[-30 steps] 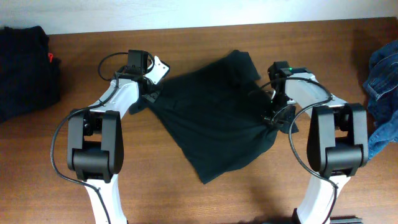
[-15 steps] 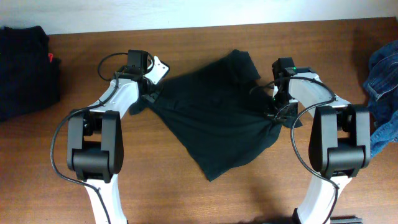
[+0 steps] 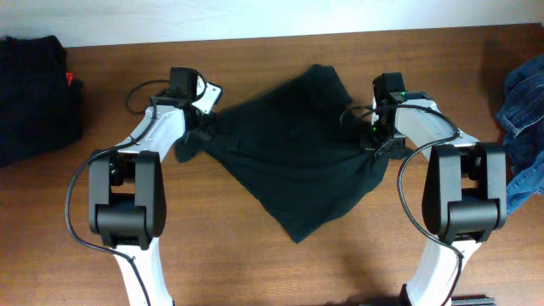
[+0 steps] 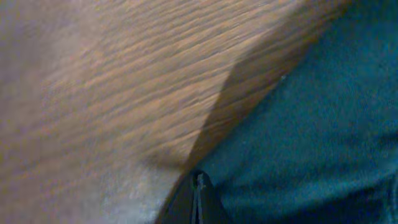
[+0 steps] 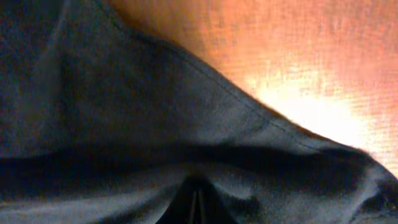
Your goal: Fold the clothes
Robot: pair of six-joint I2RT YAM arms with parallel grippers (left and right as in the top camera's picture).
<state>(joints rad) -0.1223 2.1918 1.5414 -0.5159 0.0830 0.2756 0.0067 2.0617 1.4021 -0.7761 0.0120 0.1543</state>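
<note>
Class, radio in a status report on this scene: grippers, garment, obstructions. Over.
Status: left gripper shut on black T-shirt; right gripper likewise. Shirt spread unfolded between them. Denim and dark pile lie off to the sides.

Brown wooden table [image 3: 280,272], perhaps white wall [image 3: 255,17]

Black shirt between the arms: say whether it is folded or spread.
Spread, not folded: the shirt lies stretched as one wrinkled sheet between the left hand and right hand, each shut on an edge.
</note>
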